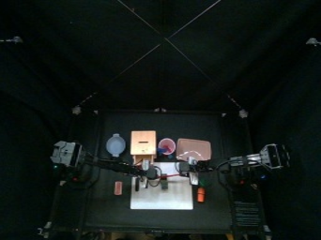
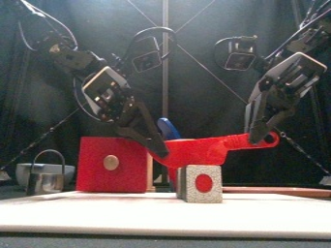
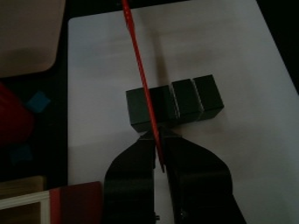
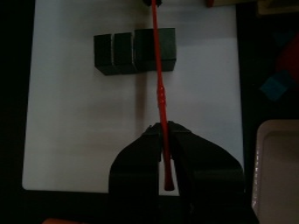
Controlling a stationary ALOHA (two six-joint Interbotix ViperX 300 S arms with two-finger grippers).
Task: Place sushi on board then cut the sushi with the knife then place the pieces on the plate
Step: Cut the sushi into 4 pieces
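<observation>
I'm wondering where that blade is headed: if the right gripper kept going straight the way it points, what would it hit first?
Most likely the sushi roll on the white board: the red knife in the right gripper reaches across it. Depth is unclear; the board could come first.

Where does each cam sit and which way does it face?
Top: high above, looking down on the table; left arm and right arm enter from the sides.
Front: table height, front edge, looking level; sushi roll nearest, both arms above.
Left wrist: on left arm, past left pincer onto the roll.
Right wrist: on right arm, past right pincer gripping the red knife.
Shared: both wrist views show knife across roll on white board.
</observation>
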